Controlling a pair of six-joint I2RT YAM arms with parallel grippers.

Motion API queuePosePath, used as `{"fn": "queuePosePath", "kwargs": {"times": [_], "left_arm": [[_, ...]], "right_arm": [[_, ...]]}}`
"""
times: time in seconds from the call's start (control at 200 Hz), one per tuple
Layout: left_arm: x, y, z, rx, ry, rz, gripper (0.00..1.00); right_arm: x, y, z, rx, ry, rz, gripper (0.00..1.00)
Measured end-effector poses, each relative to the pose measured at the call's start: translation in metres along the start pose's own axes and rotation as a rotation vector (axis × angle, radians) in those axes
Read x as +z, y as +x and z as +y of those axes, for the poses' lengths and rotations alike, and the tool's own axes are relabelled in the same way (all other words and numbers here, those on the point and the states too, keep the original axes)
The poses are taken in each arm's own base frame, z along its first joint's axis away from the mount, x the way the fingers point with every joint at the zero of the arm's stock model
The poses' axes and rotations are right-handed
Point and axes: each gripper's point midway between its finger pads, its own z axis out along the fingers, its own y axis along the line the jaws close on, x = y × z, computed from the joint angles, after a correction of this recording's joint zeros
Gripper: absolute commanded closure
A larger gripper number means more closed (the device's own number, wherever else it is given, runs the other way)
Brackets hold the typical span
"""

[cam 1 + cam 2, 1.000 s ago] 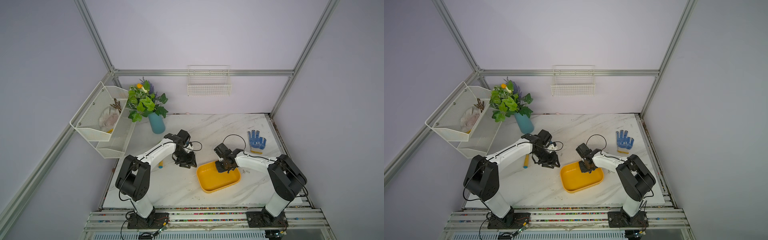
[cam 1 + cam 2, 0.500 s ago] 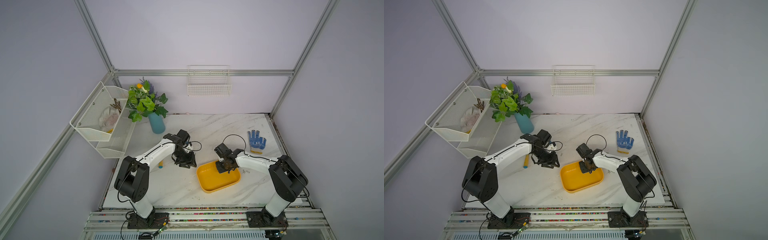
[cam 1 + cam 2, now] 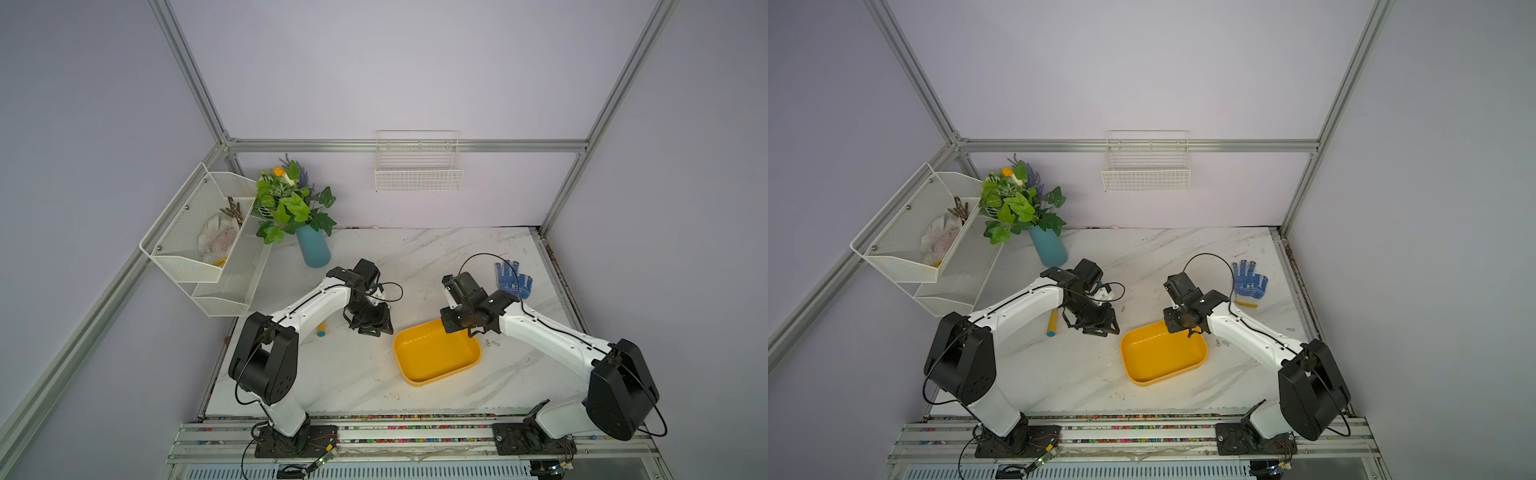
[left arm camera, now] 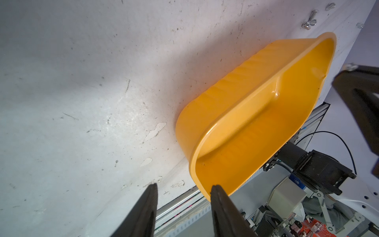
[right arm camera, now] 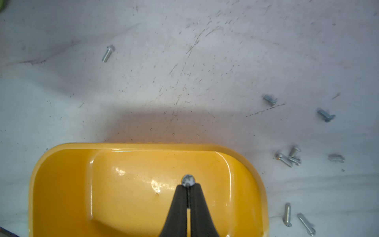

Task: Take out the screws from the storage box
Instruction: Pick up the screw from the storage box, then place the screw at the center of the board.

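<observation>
The storage box point(image 5: 133, 184) is a shallow yellow-orange tub point(image 3: 415, 380) on the marble table, seen in both top views point(image 3: 1144, 381). My right gripper point(image 5: 188, 185) hangs over its far right part, shut on one small silvery screw point(image 5: 188, 180) whose head sticks out past the tips. No other screw shows inside the box. Several screws point(image 5: 288, 158) lie loose on the table to the box's right point(image 3: 492, 343), and one point(image 5: 108, 53) lies beyond it. My left gripper point(image 4: 183, 187) is open and empty, just off the box's far left corner point(image 4: 256, 115).
A blue glove point(image 3: 513, 280) lies at the back right. A teal vase of greenery point(image 3: 313, 249) stands at the back left beside white mesh baskets point(image 3: 208, 249). A yellow stick with a blue end point(image 3: 322, 330) lies by the left arm. A wire basket point(image 3: 417, 170) hangs on the wall.
The right gripper's jaws have closed the last bit onto the screw. It has risen, while the left arm has stayed about where it was.
</observation>
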Motion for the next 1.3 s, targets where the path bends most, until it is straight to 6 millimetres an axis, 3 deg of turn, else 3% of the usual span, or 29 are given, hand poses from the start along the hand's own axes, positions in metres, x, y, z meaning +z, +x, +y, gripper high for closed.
{"fn": "queuePosePath", "kwargs": {"times": [0.11,0.23,0.355,0.51,0.655,0.86,0.96,1.3], "left_arm": [[0.000,0.000,0.000,0.000,-0.001,0.000,0.53],[0.000,0.000,0.000,0.000,-0.002,-0.001,0.53],[0.000,0.000,0.000,0.001,-0.002,-0.001,0.53],[0.000,0.000,0.000,0.001,-0.002,-0.001,0.53],[0.000,0.000,0.000,0.002,-0.002,-0.001,0.53],[0.000,0.000,0.000,0.002,-0.002,-0.001,0.53],[0.000,-0.001,0.000,0.003,-0.001,-0.003,0.53],[0.000,-0.002,0.000,0.005,0.001,-0.007,0.53]], "right_arm": [[-0.017,-0.014,-0.026,0.073,0.019,-0.056,1.00],[-0.022,-0.016,-0.051,0.129,0.057,-0.073,1.00],[-0.008,0.004,-0.079,0.199,0.090,-0.020,1.00],[0.024,0.040,-0.113,0.277,0.156,0.110,1.00],[0.049,0.058,-0.118,0.287,0.170,0.197,1.00],[0.059,0.060,-0.120,0.285,0.169,0.193,1.00],[0.068,0.075,-0.121,0.287,0.173,0.225,1.00],[0.070,0.072,-0.119,0.283,0.152,0.197,0.97]]}}
